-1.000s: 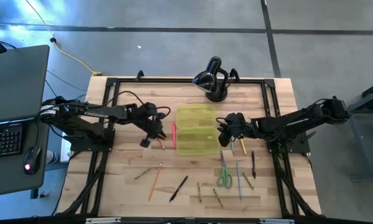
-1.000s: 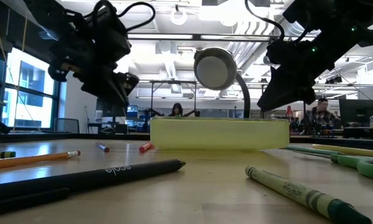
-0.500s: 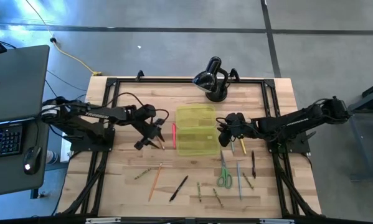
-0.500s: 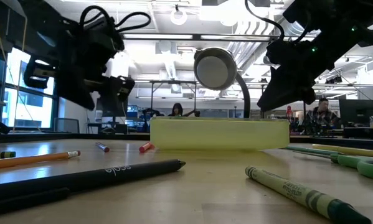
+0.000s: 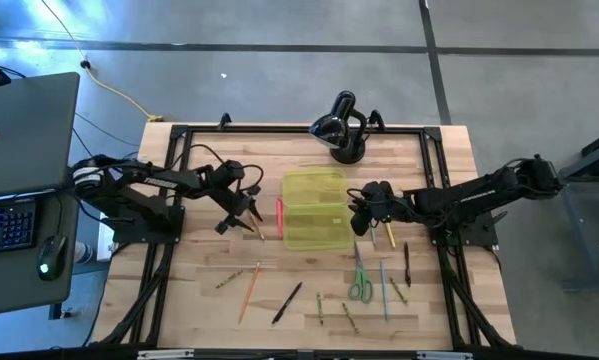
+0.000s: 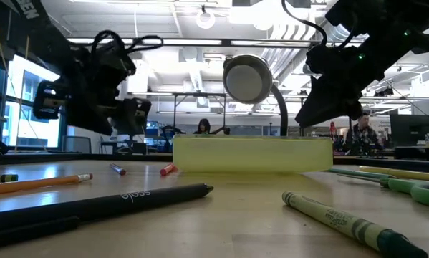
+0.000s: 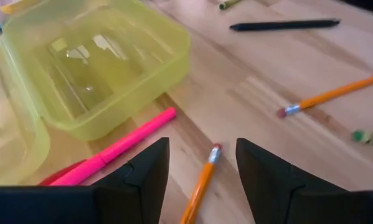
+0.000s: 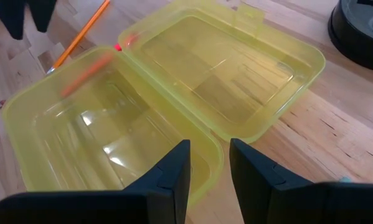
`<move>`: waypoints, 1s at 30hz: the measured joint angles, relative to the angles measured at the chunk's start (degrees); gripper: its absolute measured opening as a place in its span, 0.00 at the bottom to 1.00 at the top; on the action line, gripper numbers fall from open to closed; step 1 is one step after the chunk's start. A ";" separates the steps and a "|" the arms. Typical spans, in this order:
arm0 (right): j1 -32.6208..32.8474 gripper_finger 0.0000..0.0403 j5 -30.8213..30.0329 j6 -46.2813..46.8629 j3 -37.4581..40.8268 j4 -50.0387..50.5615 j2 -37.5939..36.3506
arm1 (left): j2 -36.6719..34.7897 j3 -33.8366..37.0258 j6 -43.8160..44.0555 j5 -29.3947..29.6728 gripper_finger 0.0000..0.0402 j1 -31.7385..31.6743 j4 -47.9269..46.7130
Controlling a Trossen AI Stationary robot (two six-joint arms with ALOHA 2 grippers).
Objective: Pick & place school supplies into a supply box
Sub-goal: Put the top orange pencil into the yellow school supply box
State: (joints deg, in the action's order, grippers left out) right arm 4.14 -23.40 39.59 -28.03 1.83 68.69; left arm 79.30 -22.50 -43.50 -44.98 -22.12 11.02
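The supply box lies open on the table's middle, both yellow-green halves flat and with nothing in them. To its left a pink pen and an orange pencil lie on the wood. My left gripper hangs open just above the pencil's eraser end, touching nothing; it also shows in the high view. My right gripper hovers open over the box's right side, clear of its rim in the low view.
Green scissors, a blue pen, a black pen and a yellow pencil lie at the right. Another orange pencil, a black pen and a green crayon lie near the front. A black domed device stands behind the box.
My left gripper has opened, drawn back a little toward the table's left edge and turned about. The orange pencil and the pink pen lie still on the table beside the box. My right gripper has kept still.
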 joint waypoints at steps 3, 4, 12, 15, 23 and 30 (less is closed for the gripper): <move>0.01 0.23 0.00 0.00 0.00 0.01 0.00 | 3.23 0.89 -1.41 0.01 0.54 -0.51 4.46; 0.02 0.23 0.00 0.00 0.00 0.00 0.00 | 4.18 0.91 -1.48 -0.10 0.54 -0.53 5.97; 0.00 0.23 0.00 0.00 0.00 0.02 0.00 | 13.04 0.87 -1.69 -1.99 0.54 -1.19 11.98; 0.00 0.23 0.00 0.00 0.00 0.02 0.00 | 14.59 0.87 -2.61 -1.68 0.54 -1.19 12.48; 0.01 0.23 0.00 0.00 0.00 0.02 0.00 | 17.97 0.79 -7.08 -4.29 0.54 -1.20 13.58; 0.02 0.23 0.00 0.00 0.02 0.02 0.00 | 22.84 0.71 -6.72 -8.08 0.54 -1.30 18.68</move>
State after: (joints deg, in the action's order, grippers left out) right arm 4.16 -23.40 39.59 -28.01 1.85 68.69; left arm 102.13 -21.79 -50.22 -53.05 -23.42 29.69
